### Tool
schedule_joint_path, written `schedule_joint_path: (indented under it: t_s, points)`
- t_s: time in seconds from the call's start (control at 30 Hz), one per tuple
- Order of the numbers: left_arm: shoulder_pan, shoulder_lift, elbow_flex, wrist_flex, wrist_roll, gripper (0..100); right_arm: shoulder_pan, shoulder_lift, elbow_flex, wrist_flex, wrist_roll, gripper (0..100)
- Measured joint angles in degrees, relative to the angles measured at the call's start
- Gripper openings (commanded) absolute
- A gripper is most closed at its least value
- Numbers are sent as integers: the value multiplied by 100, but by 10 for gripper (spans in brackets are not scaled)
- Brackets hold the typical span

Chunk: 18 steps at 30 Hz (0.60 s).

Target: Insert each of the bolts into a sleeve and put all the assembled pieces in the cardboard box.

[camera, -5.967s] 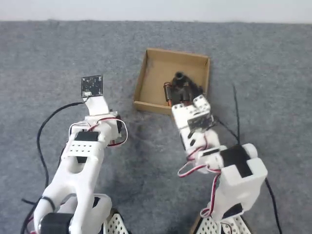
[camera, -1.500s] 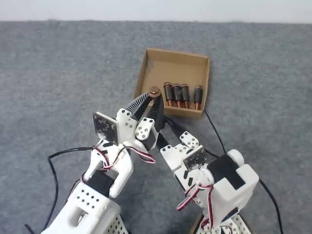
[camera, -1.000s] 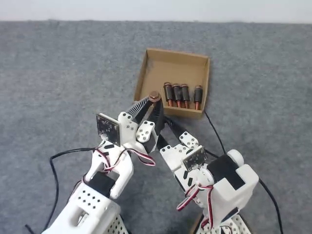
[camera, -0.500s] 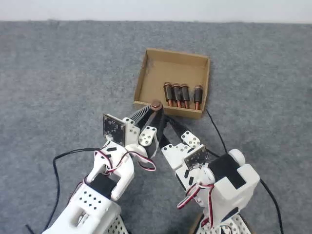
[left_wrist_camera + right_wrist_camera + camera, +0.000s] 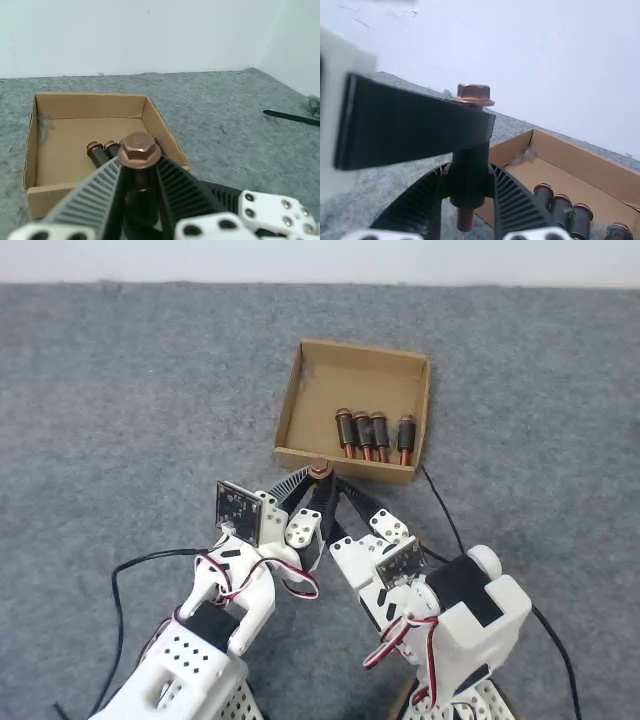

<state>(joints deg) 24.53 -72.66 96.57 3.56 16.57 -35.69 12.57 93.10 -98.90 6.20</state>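
A copper-headed bolt (image 5: 319, 470) stands upright in a black sleeve (image 5: 468, 175), just in front of the cardboard box (image 5: 290, 410). My left gripper (image 5: 312, 482) is shut on it right under the head (image 5: 139, 149). Lower down, my right gripper (image 5: 330, 502) is shut on the sleeve, and the bolt's threaded tip (image 5: 465, 220) pokes out below. In the right wrist view my right gripper (image 5: 467, 187) clasps the sleeve beneath the left arm's black finger (image 5: 415, 120). Several assembled pieces (image 5: 372, 433) lie side by side in the box.
Grey carpet covers the table. A black cable (image 5: 445, 515) runs from the box's near right corner to the right arm, and another (image 5: 115, 590) loops beside the left arm. The box's far left part (image 5: 65, 135) is bare.
The left gripper has brought the bolt down into the sleeve, which the right gripper holds almost still by the box's near wall. Six seconds ago the right gripper was over the box and the left arm stood apart.
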Motion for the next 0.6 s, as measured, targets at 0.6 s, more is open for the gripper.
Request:
schedule_joint_path:
  t_s: [0.6]
  points:
    - [-70,0,0,44,0,130,105,0,9,0,0,7]
